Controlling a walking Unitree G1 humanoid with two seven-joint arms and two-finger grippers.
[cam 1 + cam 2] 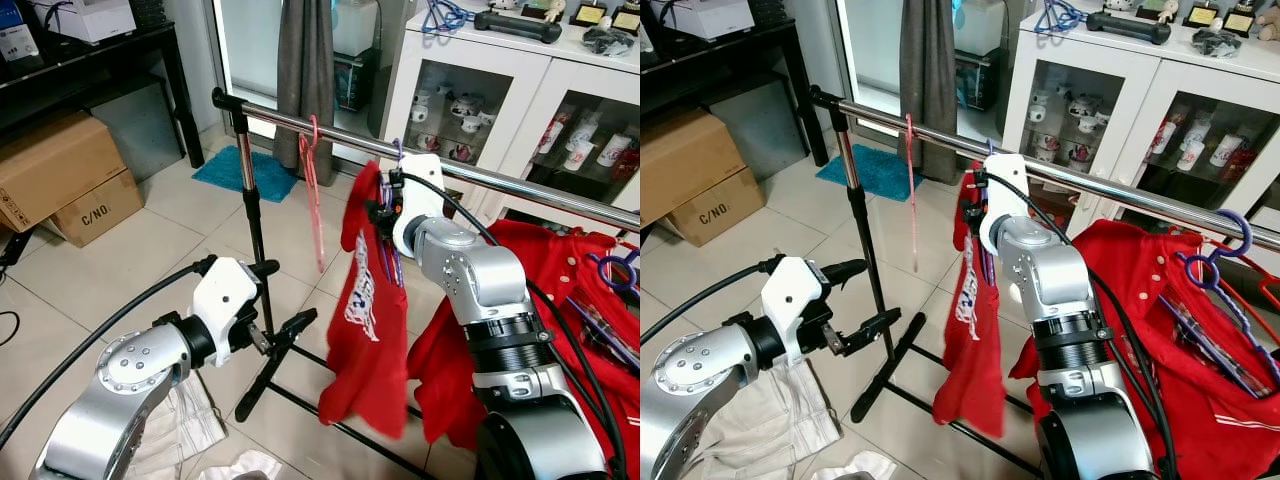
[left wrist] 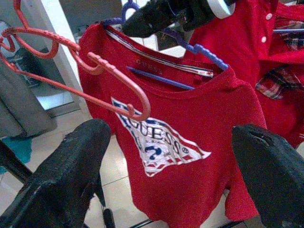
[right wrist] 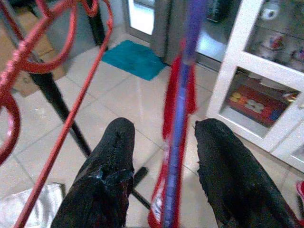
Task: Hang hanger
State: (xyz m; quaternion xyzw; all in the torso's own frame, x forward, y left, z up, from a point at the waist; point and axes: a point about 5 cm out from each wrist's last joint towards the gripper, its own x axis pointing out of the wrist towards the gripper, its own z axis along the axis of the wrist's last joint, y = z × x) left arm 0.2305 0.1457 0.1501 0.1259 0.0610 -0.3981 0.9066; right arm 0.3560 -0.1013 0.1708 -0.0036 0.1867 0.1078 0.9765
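Shirt-laden purple hanger (image 2: 199, 50), hook at the steel rail (image 1: 520, 185), looks light but floppy, best gripped at its stiff neck, where the right gripper (image 1: 383, 212) straddles it with jaws spread; left gripper (image 1: 855, 300) waits open.

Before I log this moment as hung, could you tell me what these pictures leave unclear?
- Purple hanger: its hook on the rail is hidden behind the right gripper in the eye views.
- Right gripper's fingers: the blurred right wrist view leaves their contact with the hanger unclear.
- Red T-shirt: its far side is hidden.
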